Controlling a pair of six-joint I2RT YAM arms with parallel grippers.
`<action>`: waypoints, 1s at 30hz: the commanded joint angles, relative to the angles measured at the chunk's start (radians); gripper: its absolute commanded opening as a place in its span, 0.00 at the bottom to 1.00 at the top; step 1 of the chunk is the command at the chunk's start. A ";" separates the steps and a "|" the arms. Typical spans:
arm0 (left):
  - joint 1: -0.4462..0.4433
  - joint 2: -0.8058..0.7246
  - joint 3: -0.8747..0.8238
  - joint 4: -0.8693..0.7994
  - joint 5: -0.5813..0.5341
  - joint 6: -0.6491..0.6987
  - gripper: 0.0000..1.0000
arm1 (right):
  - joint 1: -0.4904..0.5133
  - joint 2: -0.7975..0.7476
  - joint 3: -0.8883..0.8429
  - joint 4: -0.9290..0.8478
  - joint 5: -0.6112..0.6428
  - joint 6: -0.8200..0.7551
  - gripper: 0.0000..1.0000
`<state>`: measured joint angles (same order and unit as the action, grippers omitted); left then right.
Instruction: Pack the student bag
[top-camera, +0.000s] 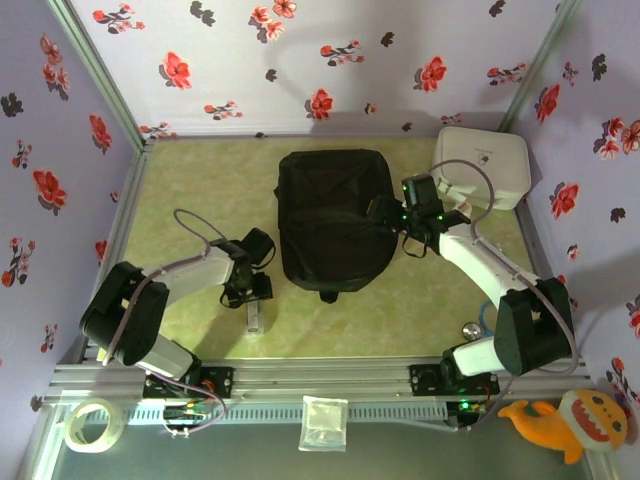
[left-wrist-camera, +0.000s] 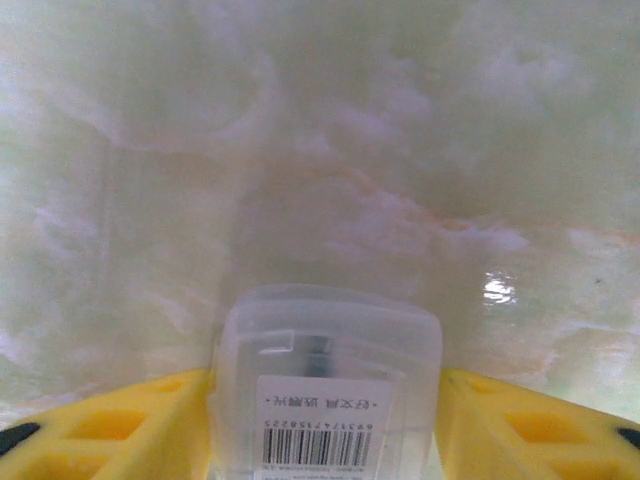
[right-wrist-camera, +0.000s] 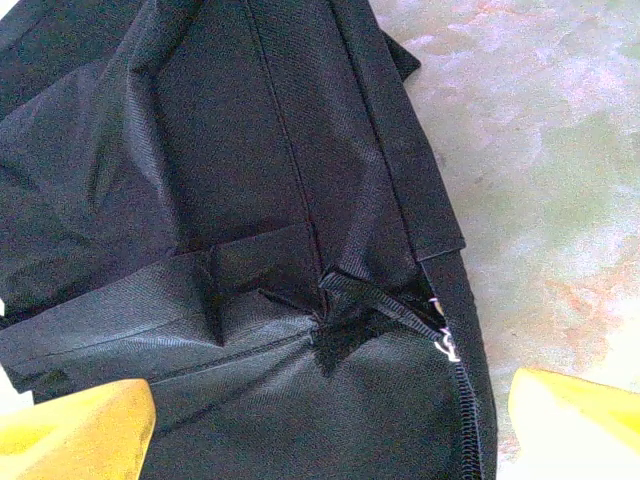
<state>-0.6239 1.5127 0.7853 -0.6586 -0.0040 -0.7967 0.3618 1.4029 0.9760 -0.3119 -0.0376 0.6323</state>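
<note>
The left gripper (left-wrist-camera: 325, 395) straddles a small clear plastic box (top-camera: 255, 320) lying on the table (top-camera: 420, 300), near and left of the student bag (top-camera: 335, 215). Its yellow fingers (left-wrist-camera: 130, 425) sit right against both sides, but I cannot tell if they pinch yet. It should squeeze squarely across the box before lifting. The bag lies flat mid-table. At its right edge the right gripper (right-wrist-camera: 330, 400) hangs spread wide, and should centre on the zip pull (right-wrist-camera: 445, 345) before it presses together.

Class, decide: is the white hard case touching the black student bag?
Apart. The top external view shows bare table between the student bag and the white case.
</note>
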 joint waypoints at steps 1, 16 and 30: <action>-0.008 0.036 -0.018 0.005 -0.008 -0.013 0.56 | 0.011 0.016 0.016 0.011 0.001 0.020 0.92; 0.048 -0.088 -0.006 0.051 -0.008 -0.046 0.37 | 0.033 0.016 0.007 0.032 -0.017 0.023 0.90; 0.191 -0.178 0.227 0.168 0.203 -0.024 0.37 | 0.242 0.031 -0.032 0.246 -0.169 -0.018 0.89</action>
<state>-0.4473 1.3388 0.9443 -0.5781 0.1070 -0.8257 0.5667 1.4227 0.9642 -0.1566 -0.1459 0.6384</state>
